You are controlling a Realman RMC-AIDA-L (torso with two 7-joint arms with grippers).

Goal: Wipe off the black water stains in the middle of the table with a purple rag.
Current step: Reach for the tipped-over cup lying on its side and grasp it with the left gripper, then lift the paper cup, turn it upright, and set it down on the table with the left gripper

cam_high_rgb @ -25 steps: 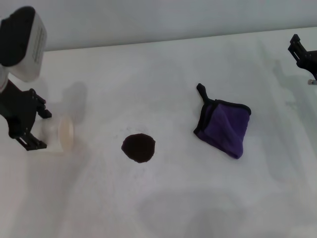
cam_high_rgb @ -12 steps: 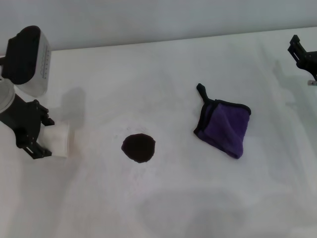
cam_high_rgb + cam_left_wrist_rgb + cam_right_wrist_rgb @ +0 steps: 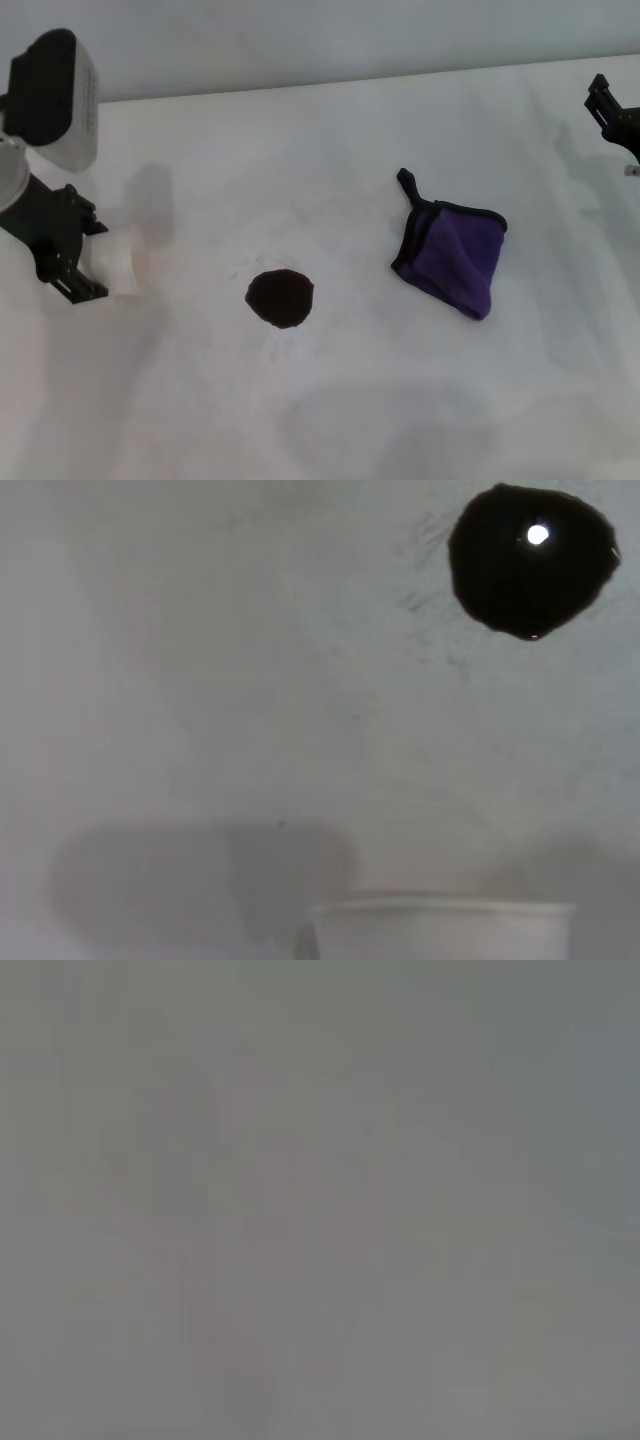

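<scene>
The black water stain (image 3: pixel 280 298) is a roundish dark blot in the middle of the white table (image 3: pixel 320 400); it also shows in the left wrist view (image 3: pixel 530 560). The purple rag (image 3: pixel 452 255) lies crumpled to the right of the stain, its black loop pointing towards the back. My left gripper (image 3: pixel 92 262) is at the left of the table, shut on a white paper cup (image 3: pixel 122 262) held on its side, well left of the stain. The cup's rim shows in the left wrist view (image 3: pixel 440 925). My right gripper (image 3: pixel 612 108) is at the far right edge, away from the rag.
The table's far edge meets a pale wall (image 3: pixel 320 40) at the back. The right wrist view shows only plain grey surface.
My left gripper has kept the paper cup on its side and dipped slightly. The stain and rag have not moved. The right gripper has not moved.
</scene>
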